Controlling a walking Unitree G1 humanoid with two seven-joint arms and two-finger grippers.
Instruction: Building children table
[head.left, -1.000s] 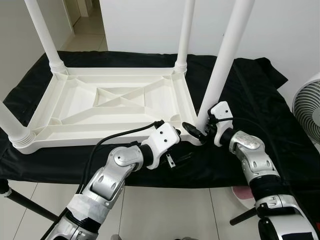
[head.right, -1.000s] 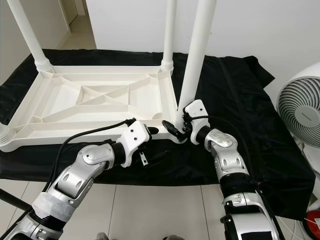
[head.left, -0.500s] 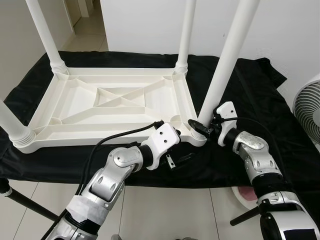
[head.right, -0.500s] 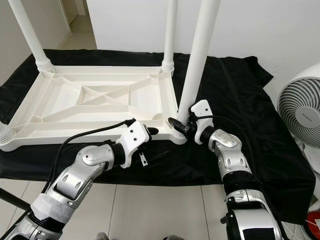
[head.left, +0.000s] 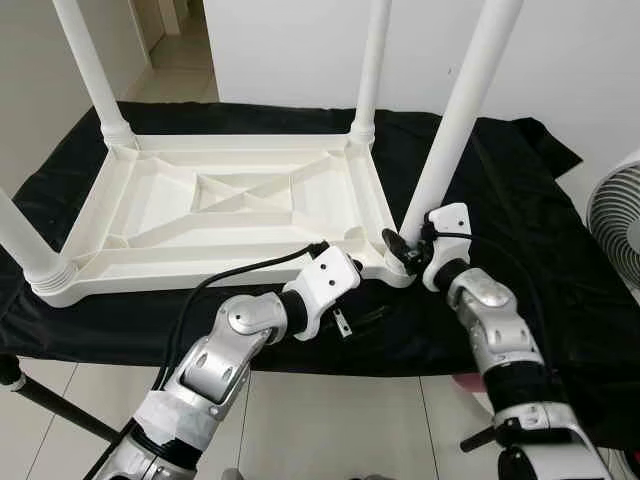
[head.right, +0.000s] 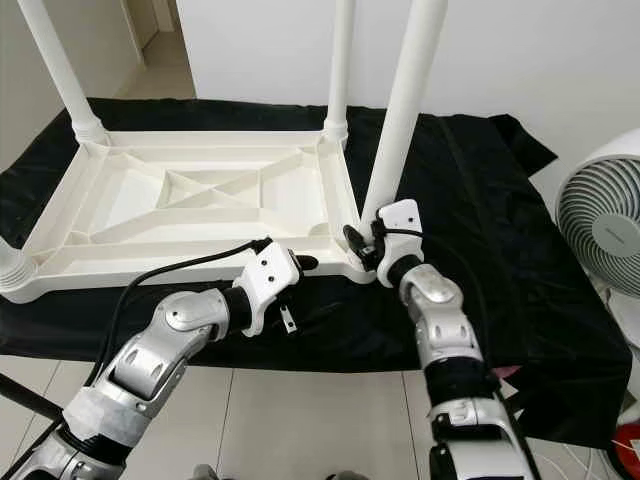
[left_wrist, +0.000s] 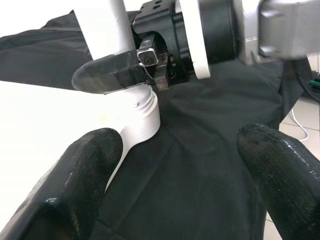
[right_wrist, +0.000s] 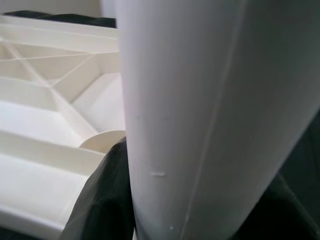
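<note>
A white children's table (head.left: 200, 265) lies upside down on a black cloth (head.left: 520, 200), its legs pointing up. My right gripper (head.left: 404, 254) is shut on the near right leg (head.left: 455, 120) just above its socket at the table's front right corner. In the right wrist view that leg (right_wrist: 210, 115) sits between the black fingers (right_wrist: 102, 200). My left gripper (left_wrist: 182, 170) is open, low in front of the same corner, its fingers (left_wrist: 82, 180) wide apart with nothing between them. The left wrist (head.left: 325, 285) hovers at the table's front edge.
A white fan (head.right: 600, 220) stands at the right. The cloth hangs over the support's front edge above a tiled floor (head.left: 330, 420). A black stand leg (head.left: 45, 405) crosses the lower left. A white wall is close behind the table.
My right elbow has swung inward to the left, and its gripper has turned and moved closer around the leg's base. The left arm has stayed still.
</note>
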